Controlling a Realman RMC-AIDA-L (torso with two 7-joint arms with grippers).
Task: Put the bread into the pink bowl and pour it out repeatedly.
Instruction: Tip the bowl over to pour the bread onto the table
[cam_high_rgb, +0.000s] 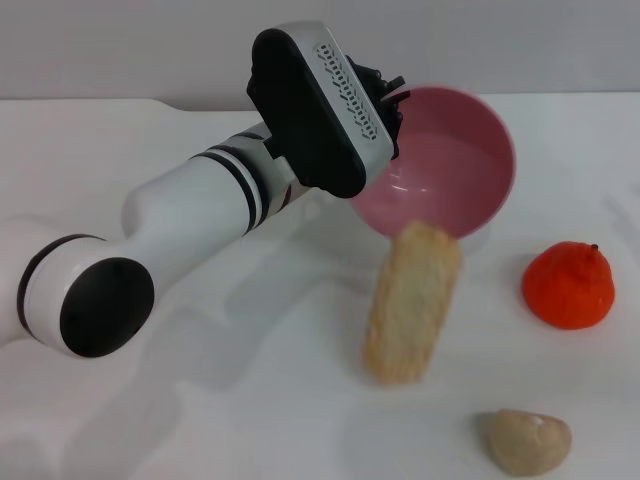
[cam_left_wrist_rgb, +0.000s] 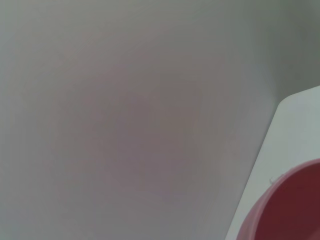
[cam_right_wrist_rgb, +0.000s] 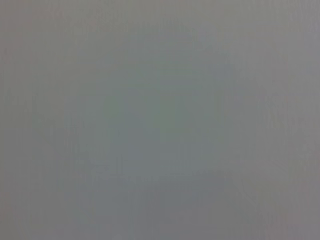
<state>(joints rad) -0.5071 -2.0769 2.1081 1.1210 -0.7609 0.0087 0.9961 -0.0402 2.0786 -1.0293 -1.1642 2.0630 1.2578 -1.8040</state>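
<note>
White table, pale grey wall behind; nothing else in the bkgd.

Left tool is at the far rim of the pink bowl, up off the table w/ the bowl tipped hard so its mouth faces the head camera. Tool looks clamped on the rim, since the bowl hangs tilted there w/ nothing else holding it, but the wrist housing hides the fingers, so that's a judgement. Right arm and its tool: not in the head view at all.

Going outward from the bowl: the bread lies just below and in front of the bowl's lower lip, tan underside up, blurred, prob. mid-tumble or just landed. Orange fruit sits to the bowl's right and nearer the robot, apart from the bread. Beige lump is well in front of the bowl, past the bread.

Progress, as I read it: bowl interior is empty, bread is out, so one pour is at its end. Left: set bowl upright, reload bread, pour again.

Views: head view gives the whole layout. Left wrist view shows only wall, table edge and a sliver of bowl rim; no bread. Right wrist view is blank grey.
</note>
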